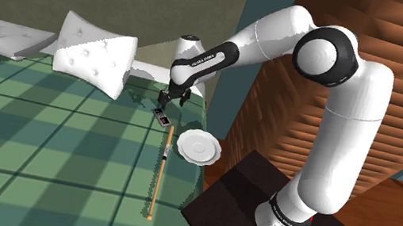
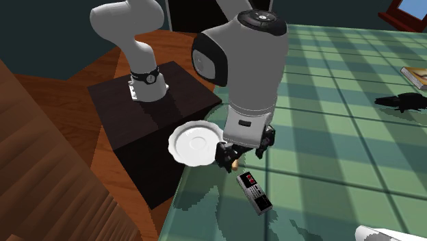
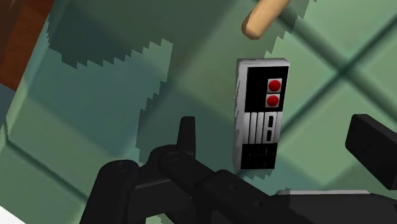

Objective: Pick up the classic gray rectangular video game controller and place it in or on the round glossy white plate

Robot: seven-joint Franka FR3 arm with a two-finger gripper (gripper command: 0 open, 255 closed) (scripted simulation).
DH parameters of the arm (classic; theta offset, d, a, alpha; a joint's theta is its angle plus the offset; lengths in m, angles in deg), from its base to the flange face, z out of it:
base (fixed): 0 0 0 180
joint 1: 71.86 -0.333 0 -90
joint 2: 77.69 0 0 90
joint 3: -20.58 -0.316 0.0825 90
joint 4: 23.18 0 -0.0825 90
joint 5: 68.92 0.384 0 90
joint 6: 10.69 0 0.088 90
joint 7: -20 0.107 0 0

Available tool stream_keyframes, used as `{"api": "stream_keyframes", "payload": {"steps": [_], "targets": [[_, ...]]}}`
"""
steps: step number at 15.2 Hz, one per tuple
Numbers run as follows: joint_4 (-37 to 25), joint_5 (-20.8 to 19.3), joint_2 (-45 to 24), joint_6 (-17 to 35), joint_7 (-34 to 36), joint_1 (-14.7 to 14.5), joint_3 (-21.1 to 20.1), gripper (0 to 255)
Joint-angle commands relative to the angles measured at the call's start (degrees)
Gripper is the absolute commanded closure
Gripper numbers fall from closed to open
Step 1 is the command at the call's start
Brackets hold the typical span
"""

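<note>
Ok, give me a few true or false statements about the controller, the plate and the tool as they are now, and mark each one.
1. The controller lies on the green checked cover. True.
2. The tool is shut on the controller. False: its fingers stand apart, and the controller lies between them untouched.
3. The controller rests on the plate. False: it lies apart from the plate, on the cover.
4. A wooden stick lies on the cover near the controller. True.
5. The plate is square and black. False: it is round and white.
</note>
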Motion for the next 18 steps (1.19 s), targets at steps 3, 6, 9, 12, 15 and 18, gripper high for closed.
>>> {"api": "stream_keyframes", "payload": {"steps": [3, 6, 9, 12, 15, 18], "targets": [[-8.5, 0.4, -9.4, 0.8, 0.5, -0.2, 0.0, 0], [-12.1, 0.6, -13.5, 1.3, 0.7, -0.3, 0.0, 0], [-12.4, 0.5, -15.3, 2.8, 0.8, -0.4, 0.0, 0], [-12.9, 0.4, -17.1, 4.2, 0.8, -0.5, 0.1, 0], [-13.0, 0.4, -17.5, 4.4, 0.8, -0.5, 0.1, 0], [-13.0, 0.4, -17.5, 4.4, 0.8, -0.5, 0.1, 0]]}}
